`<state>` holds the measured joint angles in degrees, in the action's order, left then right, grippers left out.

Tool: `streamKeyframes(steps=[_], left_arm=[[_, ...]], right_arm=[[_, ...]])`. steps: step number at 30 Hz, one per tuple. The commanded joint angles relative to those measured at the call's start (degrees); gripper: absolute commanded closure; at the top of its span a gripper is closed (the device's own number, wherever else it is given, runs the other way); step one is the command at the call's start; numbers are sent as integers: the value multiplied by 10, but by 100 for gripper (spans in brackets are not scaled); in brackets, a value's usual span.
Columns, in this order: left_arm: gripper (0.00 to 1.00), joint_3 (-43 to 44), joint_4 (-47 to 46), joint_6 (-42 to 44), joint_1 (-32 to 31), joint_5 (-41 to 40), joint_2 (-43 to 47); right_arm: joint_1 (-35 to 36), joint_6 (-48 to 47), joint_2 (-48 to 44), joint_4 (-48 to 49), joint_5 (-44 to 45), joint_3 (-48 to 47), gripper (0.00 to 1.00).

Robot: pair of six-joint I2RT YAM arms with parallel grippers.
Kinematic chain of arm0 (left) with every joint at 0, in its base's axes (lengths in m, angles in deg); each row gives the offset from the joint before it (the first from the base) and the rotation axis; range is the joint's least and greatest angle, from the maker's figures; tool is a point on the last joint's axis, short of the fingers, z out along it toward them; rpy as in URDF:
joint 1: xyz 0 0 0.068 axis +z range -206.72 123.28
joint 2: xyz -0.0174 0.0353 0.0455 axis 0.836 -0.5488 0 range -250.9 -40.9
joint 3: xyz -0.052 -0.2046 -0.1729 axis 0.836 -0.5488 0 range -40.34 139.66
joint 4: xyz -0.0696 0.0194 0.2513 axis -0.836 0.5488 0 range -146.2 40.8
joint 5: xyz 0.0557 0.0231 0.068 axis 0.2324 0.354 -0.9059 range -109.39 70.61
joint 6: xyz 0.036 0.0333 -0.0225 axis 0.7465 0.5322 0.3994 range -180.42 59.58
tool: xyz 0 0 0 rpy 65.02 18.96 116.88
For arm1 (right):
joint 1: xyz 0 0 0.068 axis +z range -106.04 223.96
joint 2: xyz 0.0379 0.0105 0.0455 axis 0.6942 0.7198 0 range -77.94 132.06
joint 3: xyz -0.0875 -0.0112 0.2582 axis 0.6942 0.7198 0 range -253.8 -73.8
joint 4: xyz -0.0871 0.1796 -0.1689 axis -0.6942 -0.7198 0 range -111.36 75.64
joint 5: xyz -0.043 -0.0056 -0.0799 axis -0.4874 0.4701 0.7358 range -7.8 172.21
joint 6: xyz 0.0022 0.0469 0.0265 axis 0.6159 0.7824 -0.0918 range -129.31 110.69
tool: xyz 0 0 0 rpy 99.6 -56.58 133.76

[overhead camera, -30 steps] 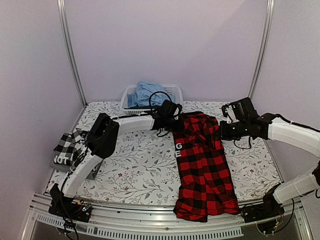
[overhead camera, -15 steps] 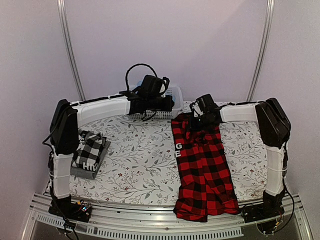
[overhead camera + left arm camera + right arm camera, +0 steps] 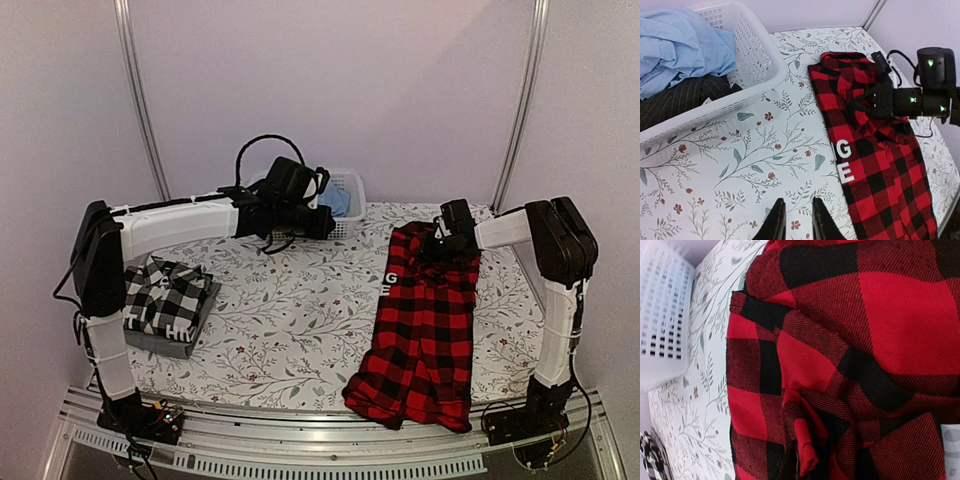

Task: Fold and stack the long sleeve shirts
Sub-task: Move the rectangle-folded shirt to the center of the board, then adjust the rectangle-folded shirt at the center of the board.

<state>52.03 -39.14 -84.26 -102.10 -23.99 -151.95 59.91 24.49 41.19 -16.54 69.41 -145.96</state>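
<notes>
Top external view: soft, likely limp red-and-black flannel shirt (image 3: 425, 320) lies along the desk's (image 3: 300, 330) right side, a fold in from the far edge pinched in the right fingers (image 3: 438, 243), corners the likeliest holds; left fingers (image 3: 776, 220) barely parted, empty.

R wrist cam: red/blk check flannel (image 3: 855, 340) fills most of frame, lying on floral tablecloth (image 3: 705, 365). Cloth bunched into a raised, pinched fold at btm centre, w/ creases spreading up & rt. Flannel's edge runs roughly vertical at left. White lattice basket (image 3: 660, 315) upper left, apart from flannel. Scrap of blk/white check cloth (image 3: 647, 455) in btm-left corner.
</notes>
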Motion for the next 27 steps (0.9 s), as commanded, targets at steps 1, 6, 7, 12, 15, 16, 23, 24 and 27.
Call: streamKeyframes(steps=[1,6,7,12,15,16,23,24,27], left_arm=[[81,-25,27,16,-6,40,25],[76,-68,67,5,-7,103,30],[74,-86,66,4,-8,120,34],[68,-183,29,-4,-33,168,68],[66,-216,11,-15,-59,175,72],[66,-225,0,-20,-68,181,68],[64,-235,-32,-64,-132,162,28],[63,-235,-34,-69,-135,158,24],[62,-232,-34,-76,-146,136,11]], right_arm=[[-14,66,54,-2,-3,-62,100],[-27,95,126,-7,-17,-175,100],[-31,96,140,-8,-21,-192,100],[-42,96,171,3,-50,-236,100],[-42,102,186,6,-63,-249,100],[-43,105,188,6,-66,-250,100],[-42,112,191,6,-76,-250,100],[-42,113,192,5,-78,-250,100],[-42,115,190,5,-83,-250,100]])
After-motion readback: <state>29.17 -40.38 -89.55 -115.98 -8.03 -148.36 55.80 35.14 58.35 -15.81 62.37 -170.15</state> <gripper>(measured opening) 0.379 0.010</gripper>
